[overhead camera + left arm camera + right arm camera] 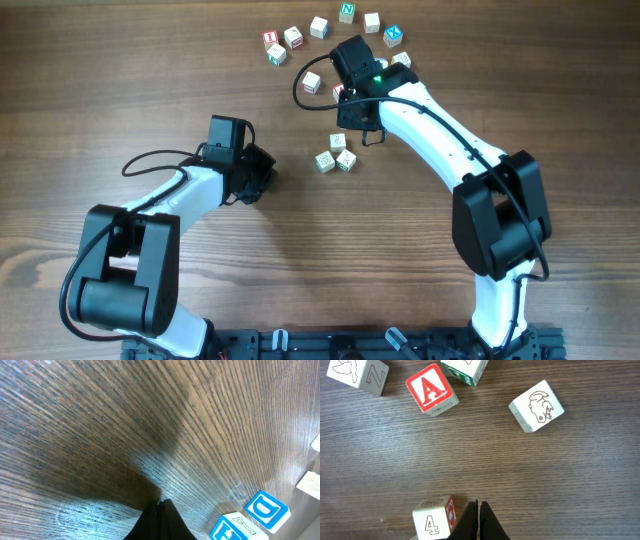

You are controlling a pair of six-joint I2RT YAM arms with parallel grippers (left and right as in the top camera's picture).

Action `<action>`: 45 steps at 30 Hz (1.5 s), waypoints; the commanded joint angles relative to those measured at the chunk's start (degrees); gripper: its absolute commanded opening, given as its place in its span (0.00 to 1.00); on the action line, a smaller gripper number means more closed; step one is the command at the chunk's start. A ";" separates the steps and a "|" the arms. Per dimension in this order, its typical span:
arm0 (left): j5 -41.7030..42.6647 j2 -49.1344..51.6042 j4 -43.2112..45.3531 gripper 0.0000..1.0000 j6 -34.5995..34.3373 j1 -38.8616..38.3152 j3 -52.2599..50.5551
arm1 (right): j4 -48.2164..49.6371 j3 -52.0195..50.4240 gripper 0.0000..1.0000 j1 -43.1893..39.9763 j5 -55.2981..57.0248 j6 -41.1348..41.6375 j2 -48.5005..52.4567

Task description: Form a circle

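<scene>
Right wrist: my right claw [478, 509] is pinched together, holding nothing, tip just beside the 4 cube [432, 521]; the A cube [431, 387] sits farther ahead. Other cubes [318, 27] lie loose, no circle yet. Step, I judge: nudging cubes into place; next needs a sideways push on the 4 cube.

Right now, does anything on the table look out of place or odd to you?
Nothing looks damaged or spilled, but the alphabet cubes are scattered at mixed angles, not ringed. Most form a loose arc at the top of the overhead view; three cubes sit close together lower down, apart from it.
</scene>
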 commanded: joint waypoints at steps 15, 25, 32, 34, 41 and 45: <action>-4.83 2.58 -2.47 0.04 -0.74 0.63 -2.73 | 4.07 -2.95 0.04 0.09 2.89 13.29 4.31; -4.81 2.56 -2.47 0.04 -0.74 0.63 -2.73 | 4.02 -2.95 0.04 0.07 2.89 10.38 4.02; -4.90 2.58 -2.47 0.04 -0.72 0.63 -2.73 | 3.98 -2.95 0.04 0.02 1.25 9.60 4.02; -5.09 2.58 -2.47 0.04 -0.72 0.63 -2.73 | 3.80 -2.95 0.04 0.13 1.09 9.53 4.02; -5.38 2.58 -2.49 0.04 -0.72 0.63 -2.73 | 3.80 -2.99 0.04 0.15 0.17 8.66 4.04; -5.51 2.58 -2.49 0.04 -0.72 0.63 -2.73 | 3.80 -2.99 0.04 1.01 0.26 8.57 4.04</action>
